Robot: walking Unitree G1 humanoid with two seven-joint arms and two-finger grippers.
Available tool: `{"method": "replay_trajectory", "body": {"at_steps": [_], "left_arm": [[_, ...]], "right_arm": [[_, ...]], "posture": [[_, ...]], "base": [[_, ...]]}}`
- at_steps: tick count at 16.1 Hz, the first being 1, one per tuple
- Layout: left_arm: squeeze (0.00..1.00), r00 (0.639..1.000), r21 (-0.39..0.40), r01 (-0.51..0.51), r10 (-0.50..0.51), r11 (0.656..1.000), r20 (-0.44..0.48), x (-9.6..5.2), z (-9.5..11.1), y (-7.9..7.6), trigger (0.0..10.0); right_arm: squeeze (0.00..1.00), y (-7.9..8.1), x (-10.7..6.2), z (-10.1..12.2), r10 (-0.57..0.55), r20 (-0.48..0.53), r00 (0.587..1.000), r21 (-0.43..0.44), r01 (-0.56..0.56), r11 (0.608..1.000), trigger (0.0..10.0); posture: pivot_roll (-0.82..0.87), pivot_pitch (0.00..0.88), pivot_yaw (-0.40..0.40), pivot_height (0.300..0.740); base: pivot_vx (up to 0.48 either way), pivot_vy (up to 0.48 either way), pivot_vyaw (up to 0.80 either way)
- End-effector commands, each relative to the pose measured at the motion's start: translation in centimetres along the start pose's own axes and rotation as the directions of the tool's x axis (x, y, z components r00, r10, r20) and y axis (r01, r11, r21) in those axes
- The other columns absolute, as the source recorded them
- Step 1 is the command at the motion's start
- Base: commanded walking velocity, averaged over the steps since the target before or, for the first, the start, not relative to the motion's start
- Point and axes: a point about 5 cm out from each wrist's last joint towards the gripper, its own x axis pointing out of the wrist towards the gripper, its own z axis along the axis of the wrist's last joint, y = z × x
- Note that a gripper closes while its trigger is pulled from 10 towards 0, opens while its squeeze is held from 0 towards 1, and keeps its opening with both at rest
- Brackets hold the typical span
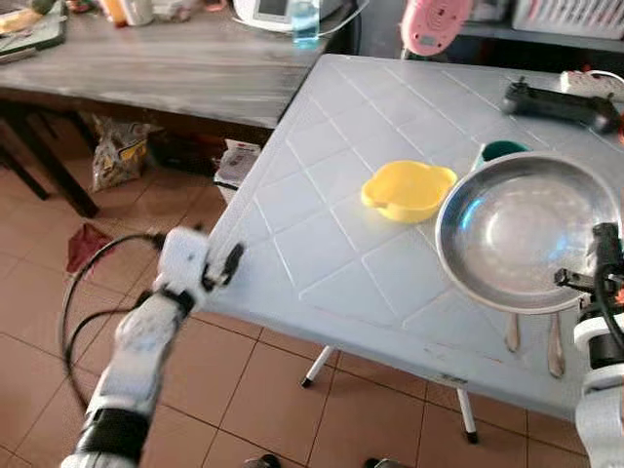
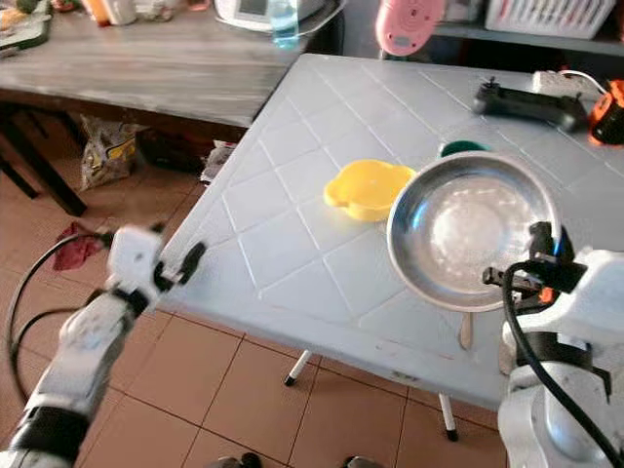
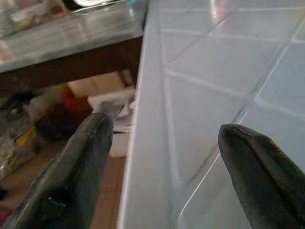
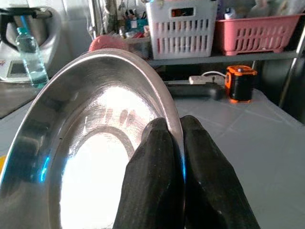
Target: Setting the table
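A round steel plate (image 1: 526,229) is held just over the right side of the pale blue tiled table (image 1: 322,244). My right gripper (image 4: 172,126) is shut on the plate's right rim, one finger inside and one outside. Left of the plate sits a yellow bowl (image 1: 408,190). A green cup (image 1: 502,149) peeks out behind the plate. Two spoon handles (image 1: 555,351) stick out from under its near edge. My left gripper (image 3: 164,129) is open and holds nothing, its fingers astride the table's left edge (image 1: 226,265).
A black controller (image 1: 556,102) lies at the table's far right, with an orange device (image 4: 240,83) near it. A grey wooden table (image 1: 175,68) with a water bottle (image 1: 304,21) stands to the left. A red cloth (image 1: 88,244) and a bag (image 1: 117,151) lie on the tiled floor.
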Motion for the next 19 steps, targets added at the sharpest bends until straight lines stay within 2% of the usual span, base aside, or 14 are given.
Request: {"method": "replay_trajectory", "body": {"at_steps": [1, 3, 6, 8, 11, 13, 16, 19], "left_arm": [[0.0, 0.999, 0.028, -0.021, 0.02, 0.999, 0.028, -0.3, 0.6, 0.6, 10.0], [0.0, 0.999, 0.033, -0.02, 0.019, 0.999, 0.036, -0.6, 0.8, 0.1, 10.0], [0.0, 0.997, 0.042, 0.049, -0.051, 0.998, 0.054, -1.7, 1.1, -1.9, 10.0], [0.0, 0.997, 0.043, 0.058, -0.059, 0.997, 0.041, -2.8, 0.8, -2.4, 10.0], [0.0, 0.998, 0.036, 0.065, -0.065, 0.997, -0.009, -4.7, -0.4, -3.1, 10.0], [0.0, 0.997, 0.045, 0.076, -0.076, 0.996, -0.014, -4.0, 0.0, -3.4, 10.0], [0.0, 0.997, 0.054, 0.069, -0.067, 0.996, -0.036, -4.9, -0.3, -2.9, 10.0], [0.0, 0.999, 0.068, 0.034, -0.033, 0.997, -0.01, -3.6, -0.7, -2.7, 10.0]], "right_arm": [[0.0, 0.3, 0.0, 0.0, 0.015, 0.006, 1.0, 0.01, -0.015, 1.0, 10.0], [0.0, 0.7, -0.3, -0.3, 0.022, -0.001, 1.0, 0.015, -0.022, 1.0, 10.0], [0.0, 0.9, -1.4, -0.9, 0.016, -0.033, 0.999, 0.025, -0.015, 1.0, 10.0], [0.0, 0.9, -2.2, -1.6, 0.011, -0.065, 0.998, 0.037, -0.008, 0.999, 10.0], [0.0, 1.7, -2.6, -2.5, 0.054, -0.096, 0.994, 0.033, -0.051, 0.998, 10.0], [0.0, 1.6, -1.8, -2.9, 0.065, -0.097, 0.993, 0.018, -0.063, 0.998, 10.0], [0.0, 1.4, -2.3, -4.0, 0.067, -0.132, 0.989, 0.015, -0.066, 0.998, 10.0], [0.0, 1.0, -2.3, -6.0, 0.061, -0.168, 0.984, 0.008, -0.061, 0.998, 10.0]], "posture": [[-0.03, 0.115, 0.043, 0.74], [-0.04, 0.11, 0.055, 0.74], [-0.06, 0.128, 0.054, 0.74], [-0.05, 0.132, 0.043, 0.74], [-0.05, 0.117, 0.042, 0.74], [-0.06, 0.117, 0.04, 0.74], [-0.03, 0.1, 0.032, 0.74], [0.0, 0.022, 0.018, 0.74]], "base": [[0.0, 0.0, 0.0], [0.0, 0.0, 0.0], [0.0, 0.0, 0.0], [0.0, 0.0, 0.0], [0.0, 0.0, 0.0], [0.0, 0.0, 0.0], [0.0, 0.0, 0.0], [0.0, 0.0, 0.0]]}}
